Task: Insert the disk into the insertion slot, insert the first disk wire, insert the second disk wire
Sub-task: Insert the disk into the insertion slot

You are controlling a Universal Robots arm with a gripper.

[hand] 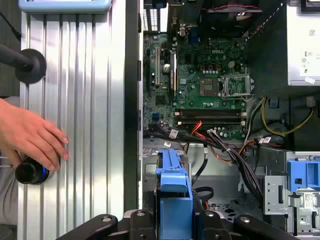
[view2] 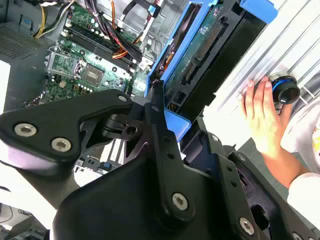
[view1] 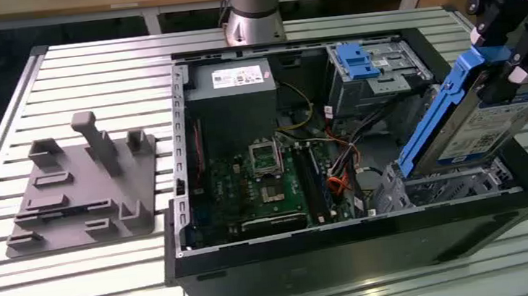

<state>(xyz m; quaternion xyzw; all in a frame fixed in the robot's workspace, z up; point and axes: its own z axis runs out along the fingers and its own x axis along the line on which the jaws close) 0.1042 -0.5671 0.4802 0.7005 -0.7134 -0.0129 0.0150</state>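
One axis matters for you: in the exterior view the gripper (view1: 503, 68) pinches the disk (view1: 480, 126) by its blue handle end, and the disk slants from 1 o'clock down to 7 o'clock, low end at the insertion slot (view1: 459, 184).

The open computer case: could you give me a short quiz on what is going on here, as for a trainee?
1. True or false: the disk lies flat inside the insertion slot.
2. The gripper holds: A the disk, B an orange wire, C nothing.
3. In the first wrist view, what part of a person rests on the table?
Key: 1 false, it stands tilted, lower end at the slot. 2 A. 3 a hand.
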